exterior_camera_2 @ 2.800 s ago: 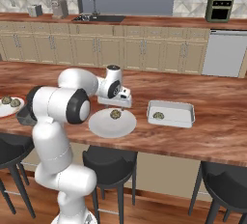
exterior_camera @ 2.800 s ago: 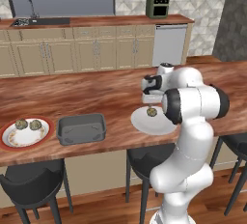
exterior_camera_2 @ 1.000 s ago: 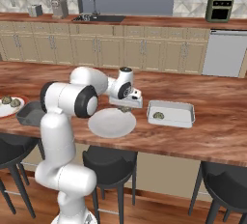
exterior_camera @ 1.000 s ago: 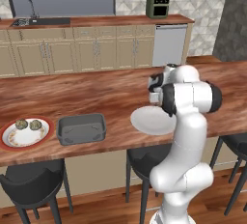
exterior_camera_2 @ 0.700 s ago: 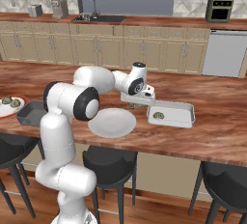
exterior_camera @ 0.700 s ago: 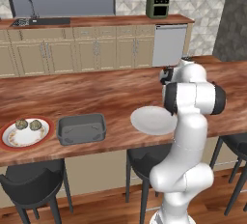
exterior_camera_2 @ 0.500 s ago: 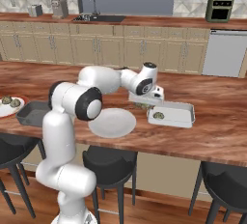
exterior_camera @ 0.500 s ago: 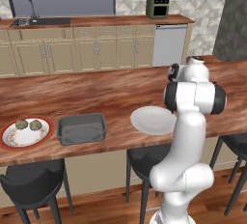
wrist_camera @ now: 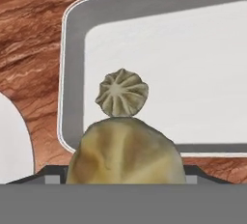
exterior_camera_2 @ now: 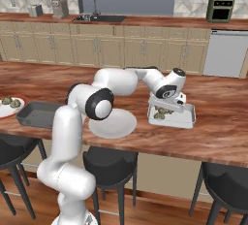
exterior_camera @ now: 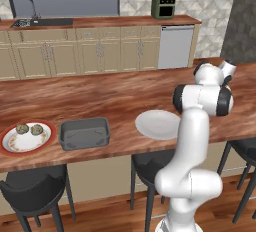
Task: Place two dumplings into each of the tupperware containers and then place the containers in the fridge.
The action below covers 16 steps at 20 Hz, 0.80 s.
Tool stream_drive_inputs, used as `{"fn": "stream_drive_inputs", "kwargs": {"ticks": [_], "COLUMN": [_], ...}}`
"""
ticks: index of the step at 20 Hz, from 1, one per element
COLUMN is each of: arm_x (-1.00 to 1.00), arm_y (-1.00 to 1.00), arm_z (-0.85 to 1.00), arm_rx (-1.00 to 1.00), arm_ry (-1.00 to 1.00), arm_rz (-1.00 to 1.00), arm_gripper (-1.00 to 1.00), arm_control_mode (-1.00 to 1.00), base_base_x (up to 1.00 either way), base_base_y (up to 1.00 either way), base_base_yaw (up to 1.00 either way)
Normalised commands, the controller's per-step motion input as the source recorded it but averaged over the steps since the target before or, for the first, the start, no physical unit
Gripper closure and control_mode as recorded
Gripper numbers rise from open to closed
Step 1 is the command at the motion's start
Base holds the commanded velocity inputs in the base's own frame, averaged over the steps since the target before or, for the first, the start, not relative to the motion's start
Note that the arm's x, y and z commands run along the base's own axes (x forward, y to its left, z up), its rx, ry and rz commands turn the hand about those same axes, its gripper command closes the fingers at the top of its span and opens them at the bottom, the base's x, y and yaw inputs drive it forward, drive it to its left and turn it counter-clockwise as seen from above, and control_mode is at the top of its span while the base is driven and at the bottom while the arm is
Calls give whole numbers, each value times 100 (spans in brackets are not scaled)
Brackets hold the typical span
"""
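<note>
Pale grey tupperware container (exterior_camera_2: 190, 117), 1 dumpling (wrist_camera: 122, 93) inside, gripper (exterior_camera_2: 167, 105) clamped on 2nd dumpling (wrist_camera: 126, 151) above

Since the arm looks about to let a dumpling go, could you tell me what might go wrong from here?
1. The greenish-tan dumpling between the fingers hangs over the pale grey tray's near rim, so it might drop on the rim or roll onto the wooden counter.
2. It may land on the pleated dumpling already inside and bounce.
3. The hand could nudge the light tray when descending.
</note>
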Motion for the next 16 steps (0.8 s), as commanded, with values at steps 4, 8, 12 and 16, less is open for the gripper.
{"fn": "stream_drive_inputs", "kwargs": {"ticks": [4, 8, 12, 16], "arm_x": [22, 40, 21, 10], "arm_y": [-22, -13, -23, -19], "arm_z": [-9, -35, -59, -49], "arm_rx": [1, 0, 0, -2], "arm_ry": [0, 0, 0, -1], "arm_rz": [0, 0, 0, 0], "arm_gripper": [100, 100, 100, 100], "arm_control_mode": [-100, -100, -100, -100], "base_base_x": [0, 0, 0, 0], "base_base_y": [0, 0, 0, 0], "base_base_yaw": [0, 0, 0, 0]}}
